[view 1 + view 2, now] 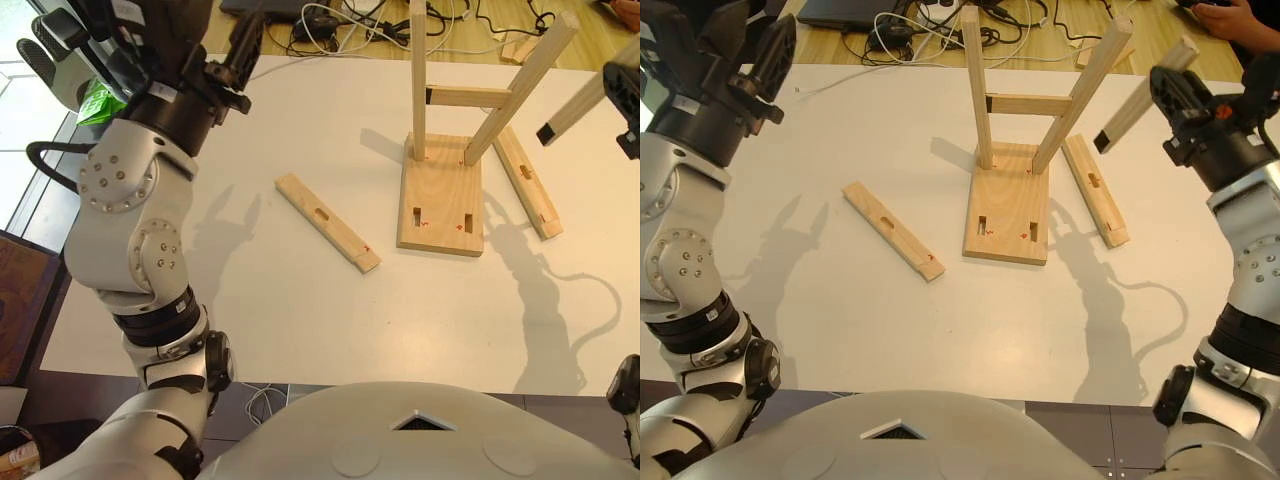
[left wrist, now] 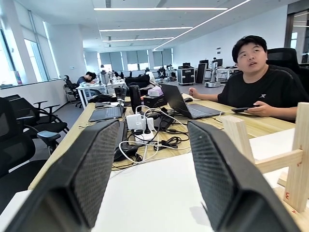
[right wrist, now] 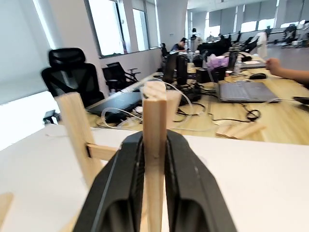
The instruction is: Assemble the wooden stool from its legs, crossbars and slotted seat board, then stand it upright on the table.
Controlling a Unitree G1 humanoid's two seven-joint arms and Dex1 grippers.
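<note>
Head pair: high, steeply down over white table point(image 1: 300, 320), both sharing it | wrist cams: low, near tabletop, facing level, both catching upright legs point(image 2: 301, 154).

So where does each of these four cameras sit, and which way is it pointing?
Left eye view: on the head, looking down at the white table; both arms show.
Right eye view: beside it, same scene, with the pale wooden slotted seat board.
Left wrist view: on the left wrist, facing the office through the open left tool.
Right wrist view: on the right wrist, along the right tool shut on a pale wooden leg.
Shared: both wrist views catch the wooden crossbar between two upright legs.
</note>
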